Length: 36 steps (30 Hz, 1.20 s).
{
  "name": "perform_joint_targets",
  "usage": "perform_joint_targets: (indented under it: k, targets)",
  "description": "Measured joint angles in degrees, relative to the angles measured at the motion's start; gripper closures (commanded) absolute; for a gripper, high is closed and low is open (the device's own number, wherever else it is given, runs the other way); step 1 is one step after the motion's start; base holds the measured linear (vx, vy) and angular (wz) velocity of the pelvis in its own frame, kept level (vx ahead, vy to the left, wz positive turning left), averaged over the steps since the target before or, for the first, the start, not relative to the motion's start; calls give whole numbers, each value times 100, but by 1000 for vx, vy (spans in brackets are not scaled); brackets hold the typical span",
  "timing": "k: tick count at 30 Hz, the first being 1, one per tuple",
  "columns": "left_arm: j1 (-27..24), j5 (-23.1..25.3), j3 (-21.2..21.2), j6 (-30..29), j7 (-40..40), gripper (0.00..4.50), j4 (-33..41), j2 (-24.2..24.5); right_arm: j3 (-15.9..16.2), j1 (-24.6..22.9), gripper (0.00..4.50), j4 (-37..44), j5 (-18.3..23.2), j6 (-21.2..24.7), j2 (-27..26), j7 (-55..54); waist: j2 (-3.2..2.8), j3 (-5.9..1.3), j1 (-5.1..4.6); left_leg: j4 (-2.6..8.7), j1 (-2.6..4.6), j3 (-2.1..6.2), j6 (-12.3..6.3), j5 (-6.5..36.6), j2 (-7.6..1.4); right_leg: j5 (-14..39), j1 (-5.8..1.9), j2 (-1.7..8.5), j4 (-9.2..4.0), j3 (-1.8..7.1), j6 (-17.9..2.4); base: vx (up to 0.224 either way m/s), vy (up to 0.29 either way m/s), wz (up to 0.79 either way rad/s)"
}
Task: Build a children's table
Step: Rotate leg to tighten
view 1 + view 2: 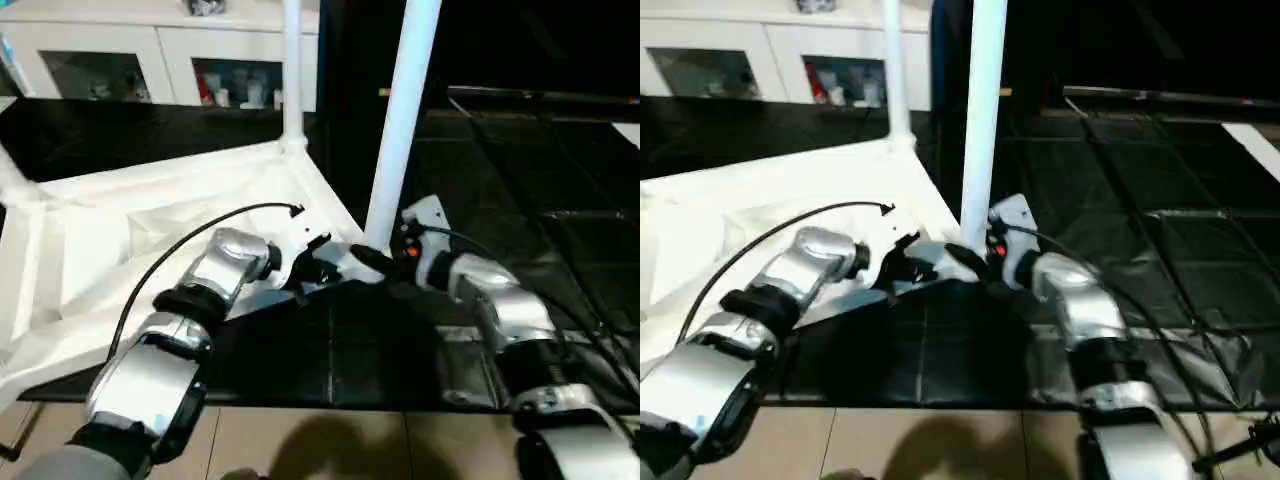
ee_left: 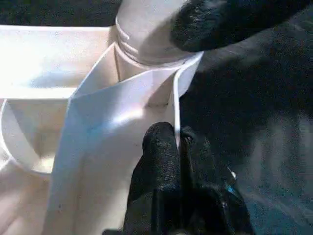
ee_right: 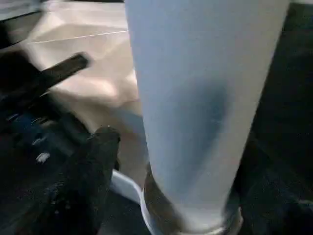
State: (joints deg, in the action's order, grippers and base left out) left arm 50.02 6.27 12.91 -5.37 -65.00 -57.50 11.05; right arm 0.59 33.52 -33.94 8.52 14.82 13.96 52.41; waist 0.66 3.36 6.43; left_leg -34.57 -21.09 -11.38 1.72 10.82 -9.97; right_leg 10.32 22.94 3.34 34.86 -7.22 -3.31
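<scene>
Left pincer [image 2: 180, 147] clamped on upturned white table top's [image 1: 120, 230] thin rib, right pincer [image 1: 372, 262] around upright tapered leg [image 1: 400, 120].

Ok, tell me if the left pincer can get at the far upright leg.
Probably not now: the left pincer is clamped on the tabletop's rim, and the far leg stands at the back corner, beyond it.

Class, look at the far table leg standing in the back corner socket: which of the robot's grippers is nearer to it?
Left. The left gripper grips the tabletop rim on the same side as the far leg; the right gripper holds the near leg, farther out.
</scene>
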Motion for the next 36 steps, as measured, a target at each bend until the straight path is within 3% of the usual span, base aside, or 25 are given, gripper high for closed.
perform_joint_targets:
  k: [4,7,14,19,25,26,36]
  targets:
    - [-69,-29,193,307,-730,450,138,193,224,-26,28,21,138,1,282,939,-7,4,184,-10,-8,0,1,-1,-2,0,-2,2,1,-3,0,0,0,0]
    - [-128,-51,296,486,-1253,450,333,348,347,-81,8,130,267,86,515,1527,-8,5,247,-15,-16,-2,-1,1,-2,2,-5,6,1,-2,3,0,0,0]
    - [-361,-100,534,718,-2000,450,713,568,582,-97,8,408,470,367,841,2506,-8,5,302,-20,-17,-2,6,9,-2,3,-6,7,3,-2,6,0,0,0]
    - [-439,-112,621,809,-2242,450,889,654,783,-170,8,454,475,193,873,2809,-8,5,307,-20,-17,-2,7,10,-2,5,-6,7,3,-2,8,0,0,0]
    - [-471,-114,628,821,-2350,450,989,683,879,-170,55,409,497,263,888,3070,-8,5,304,-19,-18,-2,7,9,-2,5,-5,7,3,-2,10,0,0,0]
    - [-478,-116,629,821,-2353,450,1007,689,880,-169,80,392,498,273,890,3103,-8,5,305,-19,-18,-2,7,9,-2,6,-5,7,3,-2,10,0,0,0]
    - [-510,-150,662,820,-2360,450,1053,730,915,-166,144,385,556,323,927,3354,-8,5,304,-20,-18,-2,7,9,-2,21,-5,7,3,-2,36,0,0,0]
